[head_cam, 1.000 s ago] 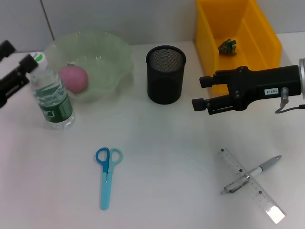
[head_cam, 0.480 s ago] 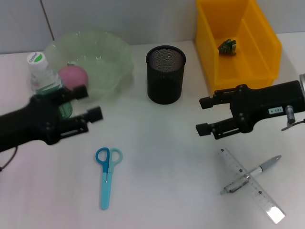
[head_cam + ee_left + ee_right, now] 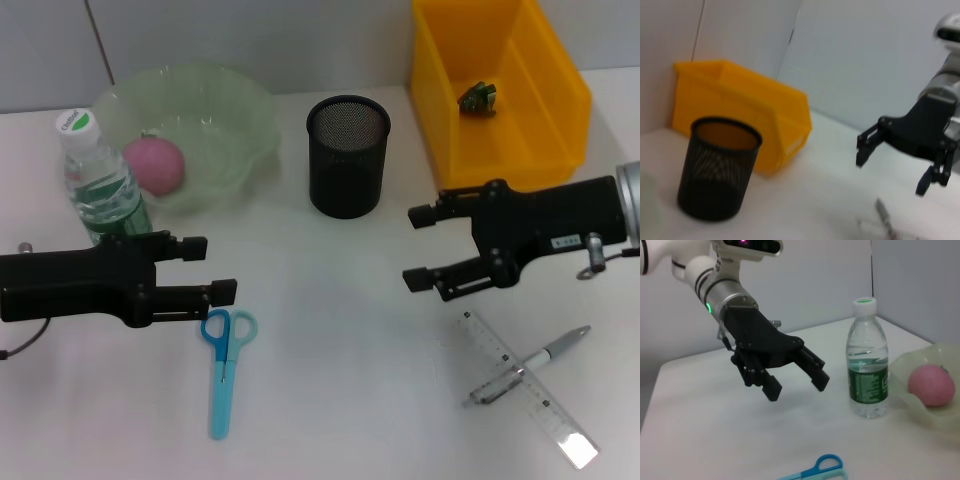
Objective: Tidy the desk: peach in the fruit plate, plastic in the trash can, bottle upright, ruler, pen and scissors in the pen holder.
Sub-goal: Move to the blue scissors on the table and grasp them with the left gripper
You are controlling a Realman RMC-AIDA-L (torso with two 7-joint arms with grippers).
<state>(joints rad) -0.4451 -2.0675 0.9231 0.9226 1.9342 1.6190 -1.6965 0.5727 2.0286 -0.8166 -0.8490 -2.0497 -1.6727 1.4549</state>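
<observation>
Head view: left gripper (image 3: 209, 268) released, above the scissors' (image 3: 224, 366) handles. Right gripper (image 3: 418, 246) released, empty, between holder (image 3: 347, 155) and ruler (image 3: 526, 386); pen (image 3: 528, 365) lies across ruler. Bottle (image 3: 101, 183) upright beside plate (image 3: 225, 125) holding peach (image 3: 155, 165). Plastic (image 3: 477, 97) in bin (image 3: 540, 140).

Left wrist view: holder (image 3: 719, 167) before bin (image 3: 765, 117); a blurred item, probably the pen (image 3: 885, 217).

Right wrist view: scissors (image 3: 819, 469) under left gripper (image 3: 797, 381).

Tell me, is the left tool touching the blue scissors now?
Apart. The right wrist view shows the left tool open in the air, with bare table between it and the scissors below.
</observation>
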